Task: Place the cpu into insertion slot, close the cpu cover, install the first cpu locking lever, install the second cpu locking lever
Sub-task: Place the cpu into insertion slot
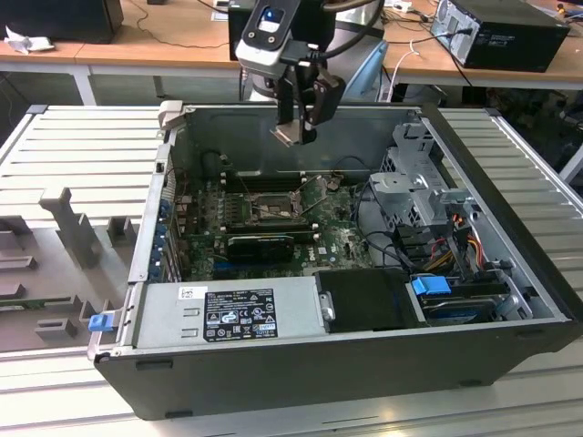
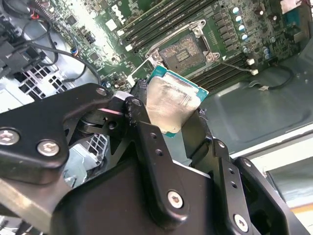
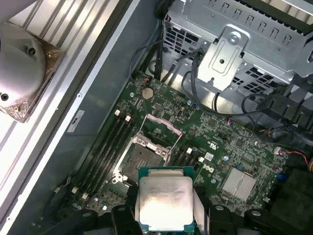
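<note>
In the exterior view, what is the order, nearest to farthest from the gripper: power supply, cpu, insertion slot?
1. cpu, held in the gripper.
2. insertion slot, on the board below it.
3. power supply, along the case's near wall.

Robotics laboratory arranged for computer assembly. An industrial robot arm [image 1: 273, 36] stands over an opened desktop computer case [image 1: 301, 364], its green motherboard [image 1: 342, 241] exposed. The case rests on a ribbed metal tabletop [image 1: 82, 146] that also bears grey moulded fixtures [image 1: 73, 228]. Behind, a wooden tabletop [image 1: 173, 50] carries loose cables [image 1: 187, 20] and a further computer tower [image 1: 506, 32].
</note>
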Robot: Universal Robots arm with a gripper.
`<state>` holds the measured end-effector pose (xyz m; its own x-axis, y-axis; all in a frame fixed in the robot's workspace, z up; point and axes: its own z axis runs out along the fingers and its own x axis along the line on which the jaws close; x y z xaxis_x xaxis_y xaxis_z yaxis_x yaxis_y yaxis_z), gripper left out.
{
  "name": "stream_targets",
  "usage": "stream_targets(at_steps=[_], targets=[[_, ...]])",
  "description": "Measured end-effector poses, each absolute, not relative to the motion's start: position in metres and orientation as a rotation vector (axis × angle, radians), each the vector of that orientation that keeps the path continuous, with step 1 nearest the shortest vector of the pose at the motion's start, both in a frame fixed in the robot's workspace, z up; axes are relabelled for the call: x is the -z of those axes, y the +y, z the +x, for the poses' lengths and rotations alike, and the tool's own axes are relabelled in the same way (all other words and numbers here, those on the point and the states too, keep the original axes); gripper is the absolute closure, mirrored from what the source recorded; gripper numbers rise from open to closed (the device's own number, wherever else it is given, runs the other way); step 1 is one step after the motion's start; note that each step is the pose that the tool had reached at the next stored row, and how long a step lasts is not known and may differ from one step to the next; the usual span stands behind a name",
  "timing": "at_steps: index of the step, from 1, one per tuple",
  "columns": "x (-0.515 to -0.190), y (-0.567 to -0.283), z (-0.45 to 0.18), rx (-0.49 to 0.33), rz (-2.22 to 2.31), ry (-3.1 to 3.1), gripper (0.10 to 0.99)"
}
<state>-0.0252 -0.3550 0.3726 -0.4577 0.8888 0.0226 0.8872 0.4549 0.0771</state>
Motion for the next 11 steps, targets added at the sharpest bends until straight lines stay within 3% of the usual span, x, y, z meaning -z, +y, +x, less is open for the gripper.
stream_targets(at_steps=[11], targets=[[-0.3715, -0.3550, -0.0251, -0.107, 1.861, 2.510, 0.561]])
